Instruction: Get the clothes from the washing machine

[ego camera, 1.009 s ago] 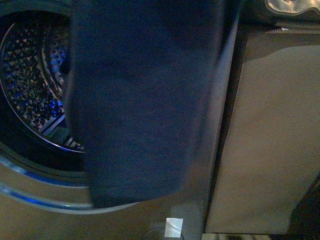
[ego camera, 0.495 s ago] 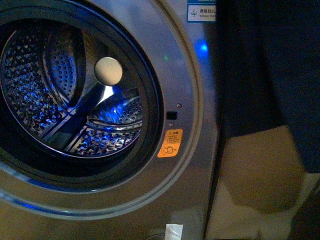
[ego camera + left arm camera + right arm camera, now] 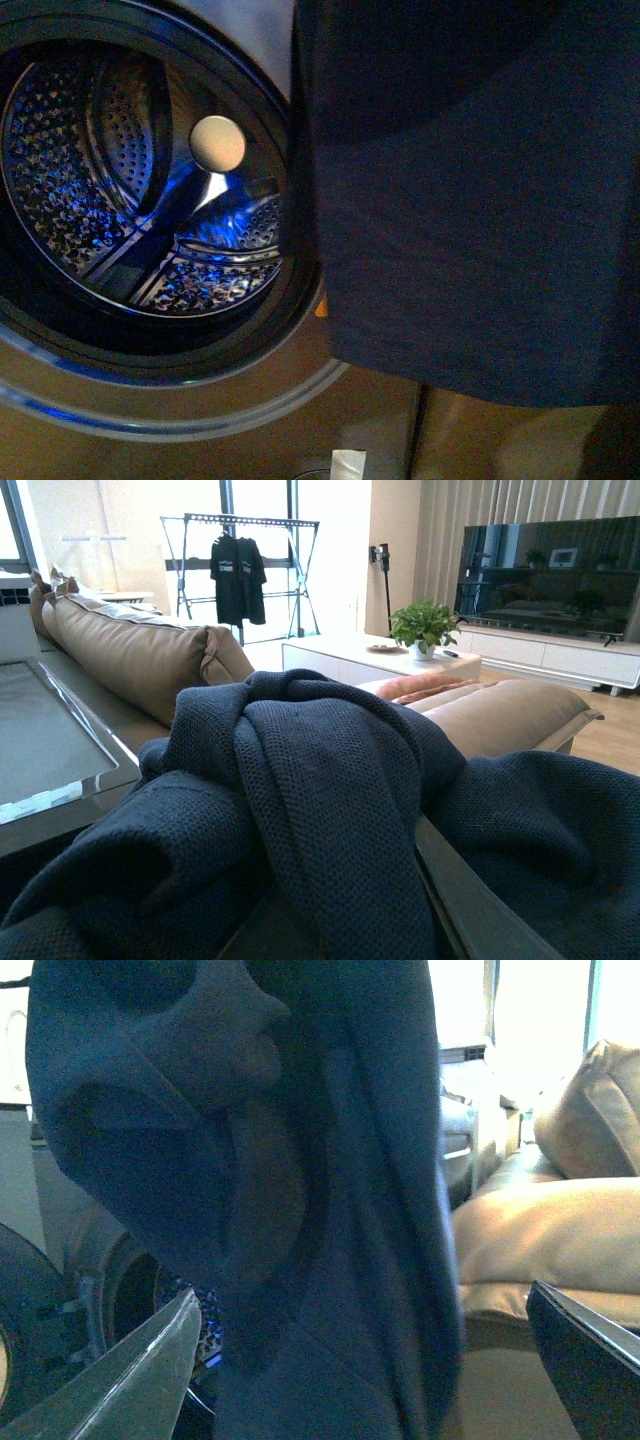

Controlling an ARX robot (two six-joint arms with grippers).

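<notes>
Hanging limp at 3 o'clock of the washing machine's (image 3: 200, 400) drum (image 3: 100, 180), outside it, the dark knit garment (image 3: 470, 220) looks soft and light, best pinched at a bunched fold; the right gripper (image 3: 362, 1295) gapes empty, while the left gripper (image 3: 290, 810) is buried in fabric, its state impossible to tell.

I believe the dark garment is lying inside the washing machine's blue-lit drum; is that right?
Not quite: the dark garment hangs outside, in front of the washing machine, covering the right edge of its opening; the blue-lit drum shows no clothes. The front view shows this.

Right end effector (image 3: 360, 1305) spread wide.
</notes>
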